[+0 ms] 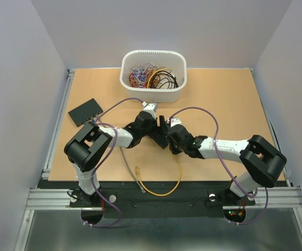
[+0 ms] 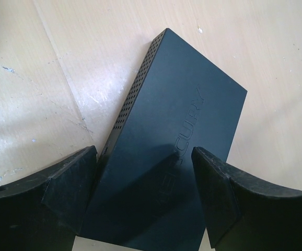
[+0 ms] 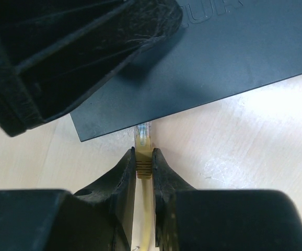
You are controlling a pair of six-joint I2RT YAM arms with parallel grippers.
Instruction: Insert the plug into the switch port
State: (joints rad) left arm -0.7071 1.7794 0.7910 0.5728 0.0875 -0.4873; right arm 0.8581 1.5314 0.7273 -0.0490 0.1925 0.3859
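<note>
Two robot arms reach over one desk (image 1: 219,99), each ending in one claw: the left claw (image 2: 143,201) and the right claw (image 3: 143,164). Two black switch boxes are visible: one (image 1: 85,112) lies near the desk's left edge, the other (image 2: 177,151) sits under the claws. One yellow cable (image 1: 164,189) loops near the front edge, tipped by one clear plug (image 3: 142,132). One grey cable (image 1: 132,175) lies beside it. One white basket (image 1: 153,94) stands at the back, holding a tangle of wires too many to count.
</note>
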